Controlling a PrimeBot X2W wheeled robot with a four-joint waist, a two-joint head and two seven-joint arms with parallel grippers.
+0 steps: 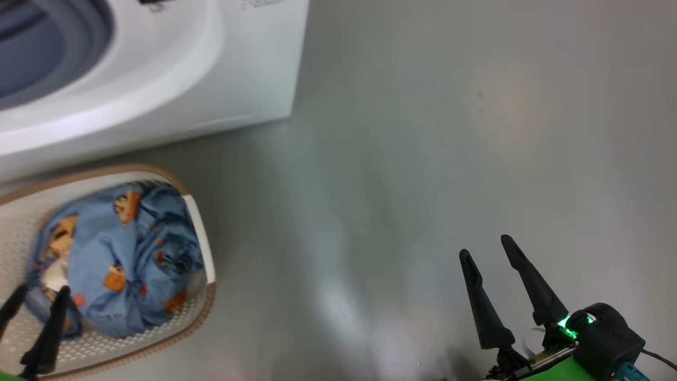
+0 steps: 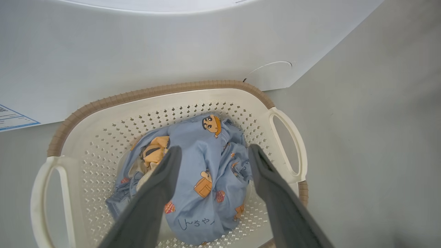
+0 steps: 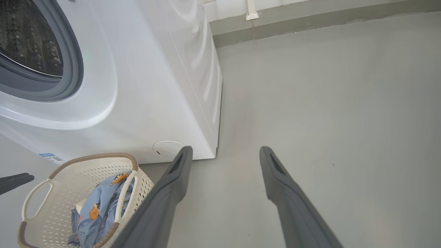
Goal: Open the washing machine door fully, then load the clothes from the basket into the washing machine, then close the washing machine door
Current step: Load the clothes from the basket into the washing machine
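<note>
The clothes [image 1: 119,259] [image 2: 206,179] [image 3: 100,206], light-blue fabric with orange cartoon figures, lie bunched in the cream perforated basket [image 1: 206,248] [image 2: 103,113] [image 3: 62,182] on the floor before the white washing machine [image 1: 211,69] [image 2: 137,51] [image 3: 144,96]. Its round opening shows the grey rubber ring [image 3: 74,69] and steel drum [image 3: 27,38]; the washing machine door is out of view. My left gripper [image 1: 37,296] [image 2: 213,151] hovers open over the clothes, fingers apart and holding nothing. Over bare floor to the right, my right gripper [image 1: 489,248] [image 3: 225,151] stands open.
Grey floor [image 1: 449,132] stretches to the right of the machine and basket. A wall base with a white pipe fitting [image 3: 251,13] runs behind the machine. A blue-edged label [image 2: 13,119] sits low on the machine's front.
</note>
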